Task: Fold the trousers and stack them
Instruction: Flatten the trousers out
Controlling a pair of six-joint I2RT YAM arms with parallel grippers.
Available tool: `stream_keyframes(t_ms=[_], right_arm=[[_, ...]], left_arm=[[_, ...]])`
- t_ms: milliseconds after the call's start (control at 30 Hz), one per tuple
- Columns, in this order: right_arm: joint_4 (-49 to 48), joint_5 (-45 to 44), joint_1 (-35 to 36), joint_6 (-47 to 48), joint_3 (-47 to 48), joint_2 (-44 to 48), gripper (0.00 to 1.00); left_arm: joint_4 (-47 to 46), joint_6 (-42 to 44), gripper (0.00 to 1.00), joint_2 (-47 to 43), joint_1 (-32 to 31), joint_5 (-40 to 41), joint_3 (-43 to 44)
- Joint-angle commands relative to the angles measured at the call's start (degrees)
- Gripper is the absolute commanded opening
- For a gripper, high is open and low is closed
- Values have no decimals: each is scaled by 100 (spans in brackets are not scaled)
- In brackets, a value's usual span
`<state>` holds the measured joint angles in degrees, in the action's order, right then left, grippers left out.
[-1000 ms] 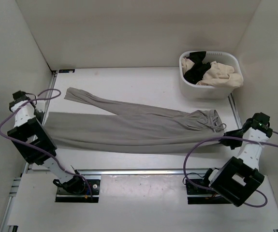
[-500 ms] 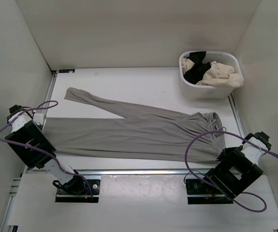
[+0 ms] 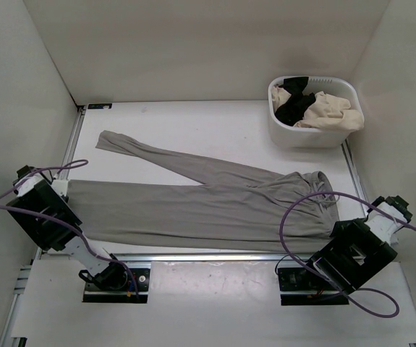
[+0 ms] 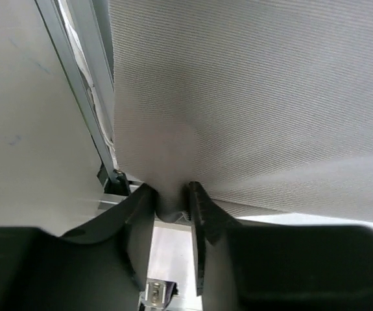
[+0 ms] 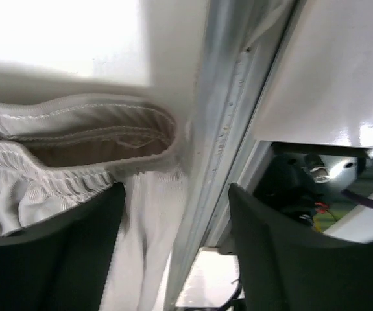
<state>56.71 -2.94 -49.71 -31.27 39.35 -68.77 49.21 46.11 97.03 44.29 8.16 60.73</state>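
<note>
Stretching left-to-right along the near edge: trousers (image 3: 193,206), waistband at the right edge. Left gripper (image 4: 172,191) clamped on the cuff, right gripper (image 5: 173,194) gaping wide just beside the waistband.

Left arm (image 3: 45,217): folded low at the near-left edge, wrist angled toward far left. Left gripper (image 4: 172,197): 2 fingers pinched on a fold of the trousers (image 4: 251,97). Right arm (image 3: 356,253): folded low at near right, wrist pointing right. Right gripper (image 5: 173,194): 2 fingers spread wide apart.
</note>
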Motion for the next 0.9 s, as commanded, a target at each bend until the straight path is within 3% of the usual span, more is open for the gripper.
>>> stream_keyframes(t_ms=[0,67,200,333,400,467,533,633,733,767,867], right_arm=[[183,-391,-30,-54,239,-13,72],[235,-471,-30,-55,362,-13,76],[288,-85,-30,-55,696,-13,73],[174,-425,1277,-142,1442,-13,70],[43,-716,2083,-213,1793,-13,70],[-263,-778,2439,-274,2189,-66,70],[-458,-831,2738,-275,2392,-399,70],[-652,-832,2984,-47,2901,-1154,70],[-723,-726,3301,234,3446,-1945,70],[-775,-647,3380,235,3534,-2217,70],[-1082,-366,3390,236,3588,-2561,70]], left_arm=[[-105,47,42,-27,44,167,0],[-26,47,48,-27,44,168,140],[807,196,48,-158,44,-410,763],[1529,469,49,-509,-376,-1711,1711],[1530,469,56,-703,-561,-2071,1924],[1364,356,70,-703,-816,-2713,2161],[1075,-64,72,-538,-1018,-3125,2337],[582,-758,68,375,-1387,-3408,3118],[581,-2004,58,1789,-1643,-3804,4602],[581,-2192,56,2132,-1782,-3805,5345],[511,-2710,56,3258,-2003,-3490,6317]])
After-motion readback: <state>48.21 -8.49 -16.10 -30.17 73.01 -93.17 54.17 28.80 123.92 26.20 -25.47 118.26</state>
